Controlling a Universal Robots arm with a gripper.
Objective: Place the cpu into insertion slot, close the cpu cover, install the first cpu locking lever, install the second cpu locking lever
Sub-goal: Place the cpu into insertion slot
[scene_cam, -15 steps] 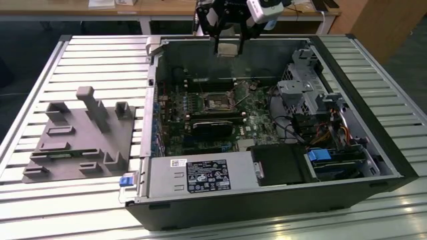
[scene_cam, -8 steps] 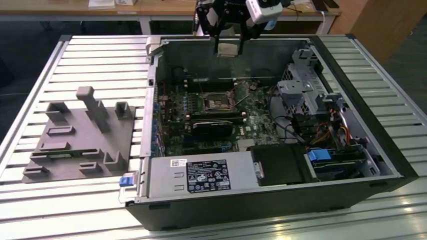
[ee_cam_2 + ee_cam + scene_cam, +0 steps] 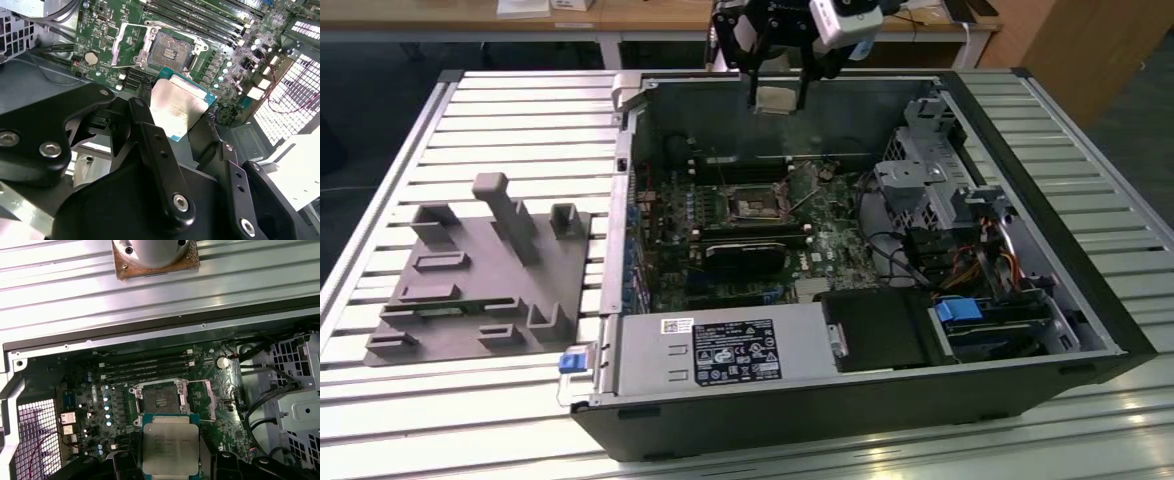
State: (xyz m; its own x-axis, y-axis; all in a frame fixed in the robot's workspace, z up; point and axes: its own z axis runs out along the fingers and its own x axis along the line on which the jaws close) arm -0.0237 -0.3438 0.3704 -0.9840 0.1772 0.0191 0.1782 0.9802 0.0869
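Arm hangs over open PC case (image 3: 707,115) w/ jaws clamped on cpu (image 3: 170,447) above uncovered insertion slot (image 3: 160,401); cpu cover (image 3: 212,400) flipped open beside

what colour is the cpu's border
The cpu border is teal-green, clearest in the second wrist view.

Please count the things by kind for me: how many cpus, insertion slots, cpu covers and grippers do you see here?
cpu: 1
insertion slot: 1
cpu cover: 1
gripper: 1
Total: 4
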